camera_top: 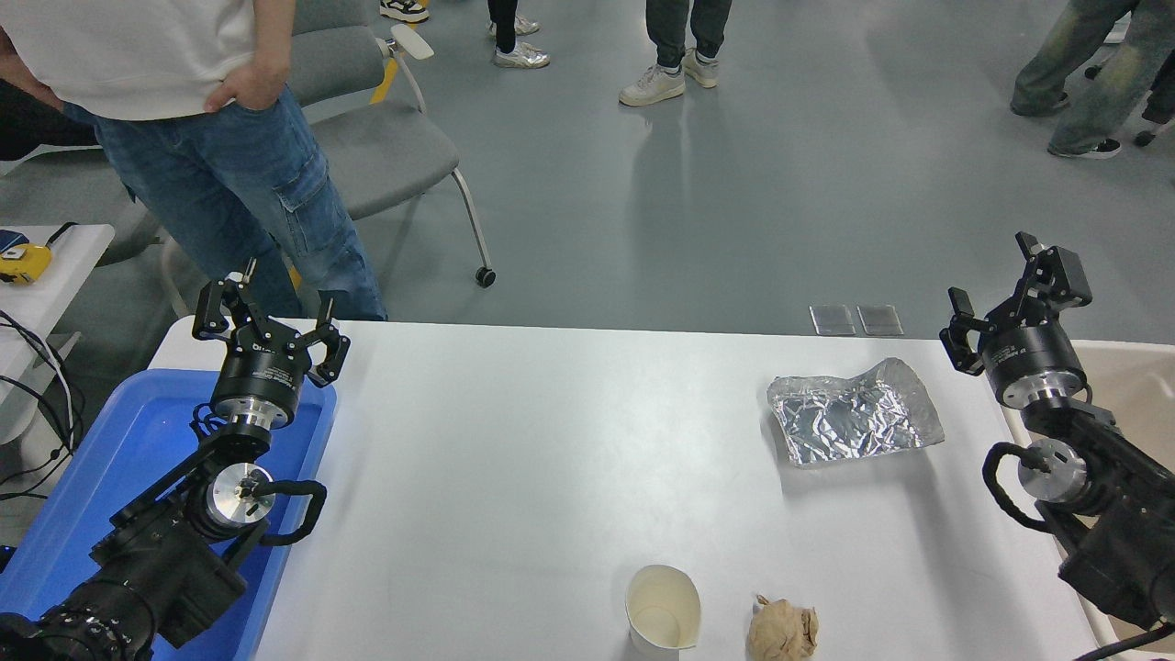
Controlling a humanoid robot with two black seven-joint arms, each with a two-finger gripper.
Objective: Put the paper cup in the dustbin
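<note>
Paper cup (663, 619), white, upright, cream inside

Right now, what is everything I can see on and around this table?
paper cup: one, white with cream inside, upright at the table's near edge.
paper ball: one, crumpled brown, just right of the cup.
foil sheet: one, crinkled silver, on the table's right side.
table: one, white.
tray: one, bright blue, at the table's left end.
dustbin: one, beige, at the right edge, partly hidden.
chairs: two, grey, beyond the table.
person: one in jeans at far left; others' legs farther back.
left gripper: black, fingers open, above the tray.
right gripper: black, fingers open, near the dustbin.
</note>
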